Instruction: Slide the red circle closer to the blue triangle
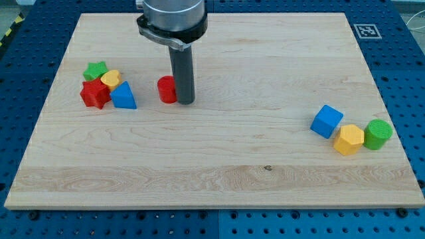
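Since my tip (185,101) stands on the right side of the red circle (167,89), touching it or all but touching it, the push that the task wants is already lined up: the circle lies to the left of the tip, and the blue triangle (123,96) lies further left again, near the circle but with a strip of bare counter (219,166) between them. Tip, circle and triangle run almost in one line across the scene, the triangle perhaps a shade nearer than the circle. The end effector is a plain dark rod; it has nothing to open or close and holds nothing, it only leans on things. Being round, the circle has no long axis to mind. My judgement is that a leftward slide, biased slightly near, would carry it toward the triangle; an off-centre contact might let it slip away past the tip.
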You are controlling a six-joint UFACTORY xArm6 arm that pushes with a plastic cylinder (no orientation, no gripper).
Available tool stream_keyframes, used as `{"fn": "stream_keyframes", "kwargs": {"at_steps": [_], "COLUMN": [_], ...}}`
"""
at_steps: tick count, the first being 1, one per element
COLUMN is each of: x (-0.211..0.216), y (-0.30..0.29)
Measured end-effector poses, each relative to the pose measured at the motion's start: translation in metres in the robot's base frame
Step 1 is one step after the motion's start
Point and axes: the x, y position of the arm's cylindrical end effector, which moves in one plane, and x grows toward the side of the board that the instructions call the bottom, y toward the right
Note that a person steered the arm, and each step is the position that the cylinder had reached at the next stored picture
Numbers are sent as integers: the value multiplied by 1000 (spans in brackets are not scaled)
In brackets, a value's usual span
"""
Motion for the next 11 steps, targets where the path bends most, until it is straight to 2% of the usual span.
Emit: {"fn": "stream_keyframes", "kwargs": {"at_steps": [3,7,11], "x": [-46,-31,-20], "y": [2,-2,-52]}}
